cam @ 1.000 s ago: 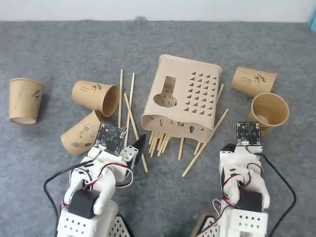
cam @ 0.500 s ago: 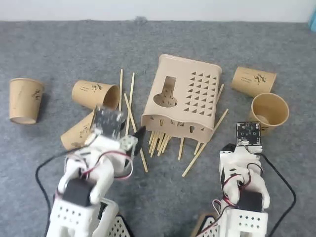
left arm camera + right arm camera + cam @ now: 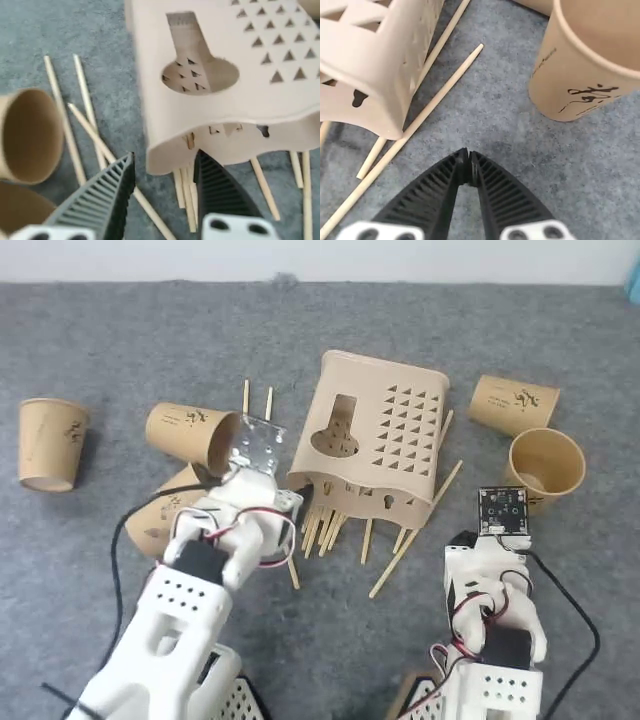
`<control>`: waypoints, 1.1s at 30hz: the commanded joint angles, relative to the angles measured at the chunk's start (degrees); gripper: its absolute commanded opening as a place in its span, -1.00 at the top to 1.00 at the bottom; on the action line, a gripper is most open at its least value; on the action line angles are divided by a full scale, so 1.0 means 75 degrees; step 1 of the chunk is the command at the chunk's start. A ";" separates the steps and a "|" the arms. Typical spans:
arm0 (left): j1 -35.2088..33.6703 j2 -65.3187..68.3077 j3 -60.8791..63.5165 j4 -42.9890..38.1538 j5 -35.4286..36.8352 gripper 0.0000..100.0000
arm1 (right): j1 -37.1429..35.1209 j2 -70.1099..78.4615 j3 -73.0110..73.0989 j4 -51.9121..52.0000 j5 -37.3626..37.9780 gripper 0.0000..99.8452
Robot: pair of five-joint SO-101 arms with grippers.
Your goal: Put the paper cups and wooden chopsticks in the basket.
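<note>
- The basket [image 3: 375,435] is pictured tipped over at the middle of the grey surface [image 3: 120,340], with a wall pierced by a handle hole and triangular cut-outs turned upward.
- Wooden chopsticks [image 3: 410,540] are seen scattered along the basket's 6 o'clock edge, several tucked beneath it, and a few more are laid out at its 9 o'clock.
- Two paper cups [image 3: 193,435] are shown on their sides at the basket's 9 o'clock, one nearer the arms than the other.
- A third cup [image 3: 50,443] is stood well apart, farther out toward 9 o'clock.
- A fourth cup [image 3: 513,403] is laid on its side at the basket's 2 o'clock.
- A fifth cup [image 3: 543,468] is set upright, mouth up, at 3 o'clock.
- The left tool [image 3: 165,159] is held at the basket's 7 o'clock corner, its fingers spread apart and nothing gripped, with chopsticks lying below.
- The right tool [image 3: 468,156] is seen with fingers pressed together and empty, poised over bare surface between the basket's 5 o'clock corner and the upright fifth cup.
</note>
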 commanded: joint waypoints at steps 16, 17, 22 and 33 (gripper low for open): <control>0.0457 0.2778 0.0990 -0.6001 0.0070 0.70 | 0.0123 -0.0147 0.0105 -0.0182 0.0129 0.98; 0.0445 0.2848 0.0920 -0.6072 0.0070 0.78 | 0.0123 -0.0147 0.0105 -0.0182 0.0234 0.98; 0.0445 0.2860 0.0358 -0.5673 0.0059 0.97 | 0.0123 -0.0147 0.0117 -0.0182 0.0645 0.98; 0.0445 0.1606 -0.1705 -0.2297 0.1231 0.98 | 0.0123 -0.0147 0.0117 -0.0182 0.0680 0.98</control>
